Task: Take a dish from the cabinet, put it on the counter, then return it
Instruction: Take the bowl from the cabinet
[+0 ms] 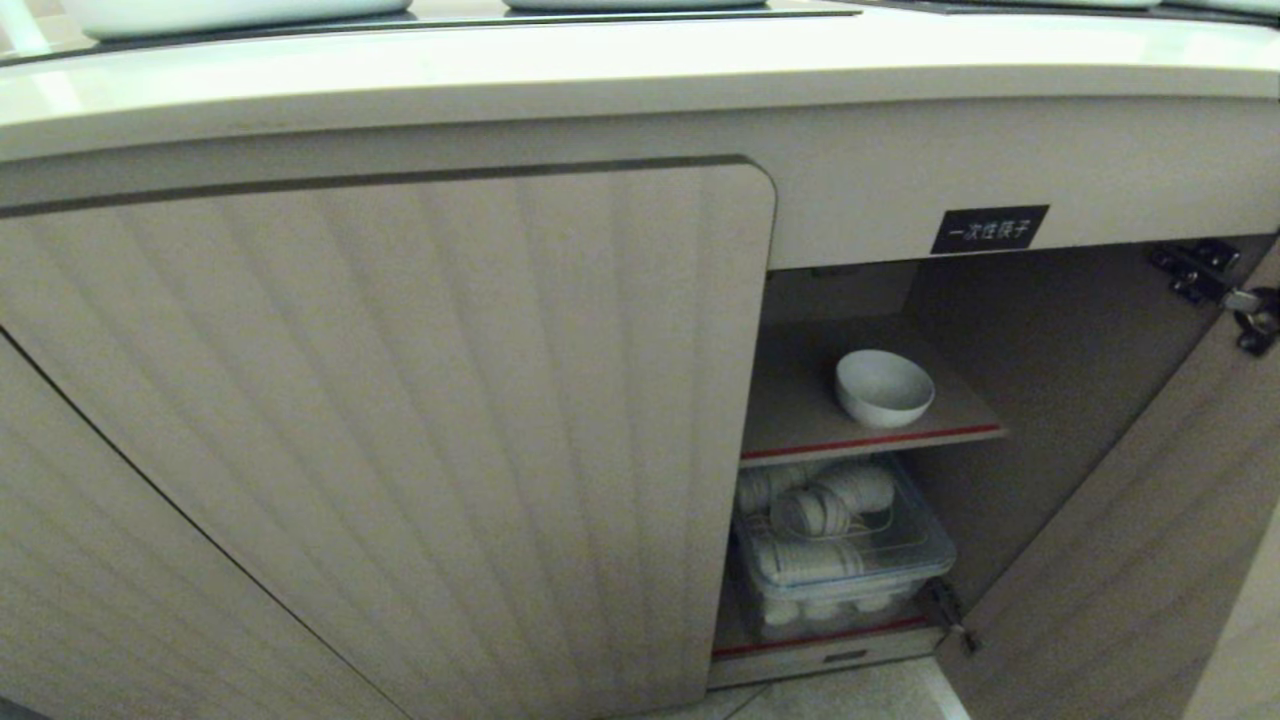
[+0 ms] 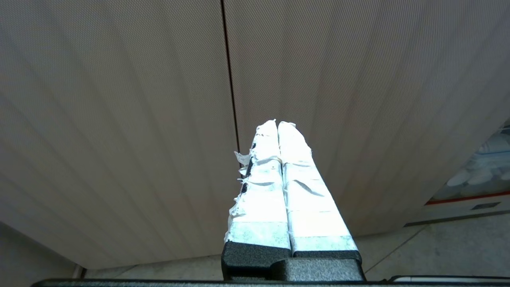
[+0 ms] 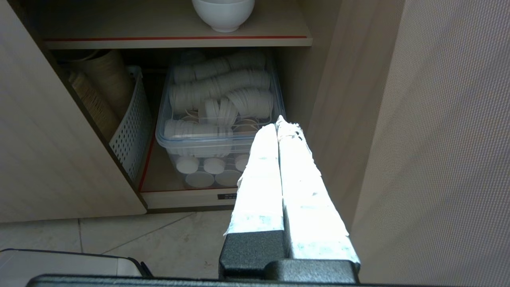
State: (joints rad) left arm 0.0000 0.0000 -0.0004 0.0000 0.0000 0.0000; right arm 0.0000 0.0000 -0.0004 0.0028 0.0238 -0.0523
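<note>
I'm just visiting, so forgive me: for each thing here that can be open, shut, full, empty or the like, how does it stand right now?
right cabinet door: swung open.
left cabinet door: shut.
bowl: upright on the upper shelf, nothing seen in it.
clear plastic box: on the bottom shelf, packed with white cups.
white perforated basket: beside the box, holding brown stacks.
left gripper: shut, holding nothing.
right gripper: shut, holding nothing.

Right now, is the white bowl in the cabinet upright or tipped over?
Upright. The bowl sits on its foot on the upper shelf, with its opening facing up.
</note>
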